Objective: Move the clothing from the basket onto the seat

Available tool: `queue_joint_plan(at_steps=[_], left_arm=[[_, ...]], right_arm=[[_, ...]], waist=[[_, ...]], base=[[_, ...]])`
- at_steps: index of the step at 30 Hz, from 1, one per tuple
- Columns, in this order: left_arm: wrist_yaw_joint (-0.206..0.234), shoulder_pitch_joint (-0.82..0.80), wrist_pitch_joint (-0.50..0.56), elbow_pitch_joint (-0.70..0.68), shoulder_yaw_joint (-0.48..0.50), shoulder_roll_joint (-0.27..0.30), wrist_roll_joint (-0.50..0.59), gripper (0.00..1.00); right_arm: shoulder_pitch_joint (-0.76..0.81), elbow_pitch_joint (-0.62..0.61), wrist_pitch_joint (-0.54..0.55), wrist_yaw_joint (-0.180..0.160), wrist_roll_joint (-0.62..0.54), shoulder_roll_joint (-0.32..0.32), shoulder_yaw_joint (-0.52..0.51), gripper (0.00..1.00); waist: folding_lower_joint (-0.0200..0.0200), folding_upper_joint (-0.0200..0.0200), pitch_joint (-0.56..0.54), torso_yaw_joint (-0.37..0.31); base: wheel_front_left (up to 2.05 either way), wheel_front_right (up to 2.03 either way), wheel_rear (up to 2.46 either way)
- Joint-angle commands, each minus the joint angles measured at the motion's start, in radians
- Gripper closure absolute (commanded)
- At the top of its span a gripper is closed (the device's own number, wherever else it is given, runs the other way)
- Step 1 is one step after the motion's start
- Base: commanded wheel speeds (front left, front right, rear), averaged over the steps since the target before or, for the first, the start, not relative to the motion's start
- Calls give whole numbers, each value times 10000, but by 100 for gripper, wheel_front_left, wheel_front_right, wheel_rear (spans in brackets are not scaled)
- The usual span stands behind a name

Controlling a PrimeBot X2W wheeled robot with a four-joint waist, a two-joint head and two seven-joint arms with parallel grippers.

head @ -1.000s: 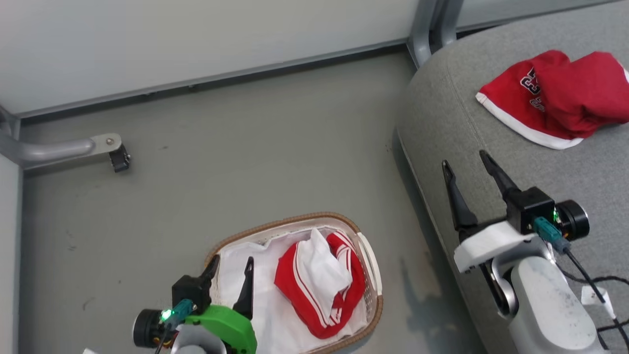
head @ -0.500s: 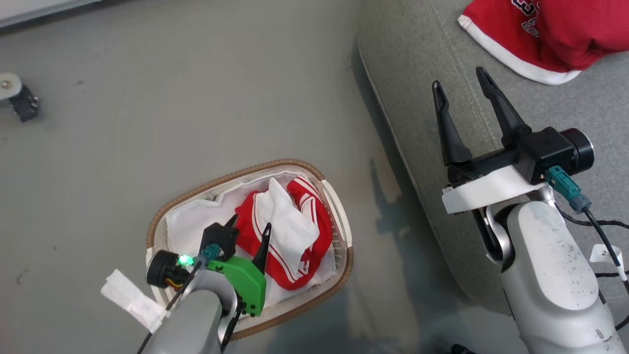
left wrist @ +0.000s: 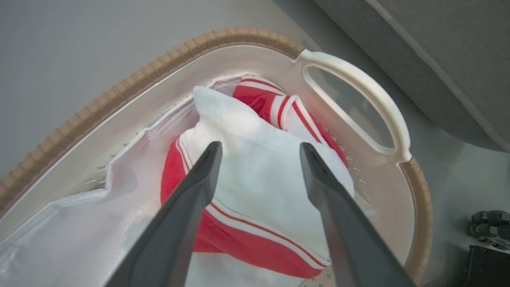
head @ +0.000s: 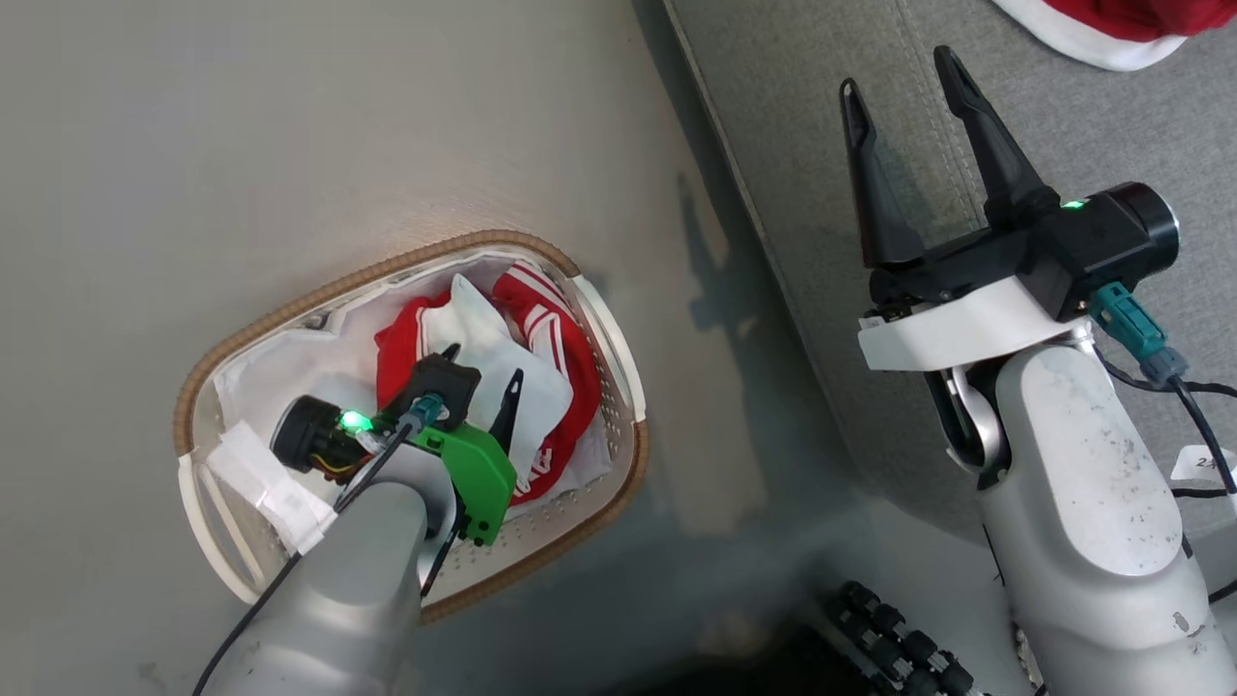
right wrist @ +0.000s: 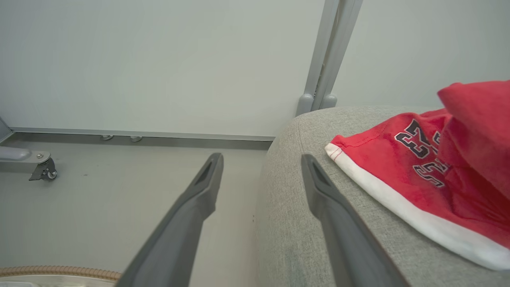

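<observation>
left pincer [left wrist: 259, 146] wide, empty, hovers just above red-white clothing [left wrist: 247, 119] bunched in basket [head: 290, 295], dead ahead of it. right pincer [head: 895, 68] wide, empty, over seat [head: 792, 116], well apart. left arm [head: 348, 580] nearer.

Striped red garment [left wrist: 259, 171]: one. Lettered red garment [right wrist: 418, 179]: one. Basket [left wrist: 247, 35]: one. Seat [head: 802, 145]: one. Liner [left wrist: 71, 239]: one. Caster [right wrist: 44, 170]: one.

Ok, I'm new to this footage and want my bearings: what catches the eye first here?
The crumpled red-and-white garment in the basket on the floor, with the left gripper right above it, jaws open astride its white panel. Then the second red garment with dark lettering, lying on the grey seat, near the open right gripper.
</observation>
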Motion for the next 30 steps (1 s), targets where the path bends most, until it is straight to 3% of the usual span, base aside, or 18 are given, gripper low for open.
queue_joint_plan(at_steps=[1, 7, 17, 18, 19, 20, 30], left_arm=[[66, -362, -4, 155, 23, 68, 68, 0], [104, -1019, -4, 757, -35, 80, 140, 0], [-175, -1945, 319, 1882, -1120, 253, 911, 0], [-178, -1962, 315, 1914, -1145, 249, 857, 84], [-197, -1930, 342, 1951, -1156, 245, 788, 84], [-224, -1833, 377, 1978, -1188, 228, 740, 100], [-267, -1177, -21, 1178, -1077, 154, 52, 100]], right_arm=[[-126, -90, -20, -14, 21, 5, -34, 0], [-271, -320, -20, -14, -95, 9, -108, 0], [-537, -666, -20, -14, -91, 7, 117, 0], [-544, -672, -20, -14, -109, 7, 121, 0], [-541, -666, -20, -14, -132, 6, 124, 0], [-522, -636, -20, -14, -165, 6, 125, 0], [-146, -137, -20, -14, -137, -7, 262, 0]], waist=[[-1, 0, 663, -335], [-1, 0, 1208, -328], [-1, 0, 1718, -340], [-1, 0, 1717, -327], [-1, 0, 1698, -310], [-1, 0, 1650, -277], [-1, 0, 361, 254]], base=[[0, 0, 0], [0, 0, 0], [0, 0, 0], [0, 0, 0], [0, 0, 0], [0, 0, 0], [0, 0, 0]])
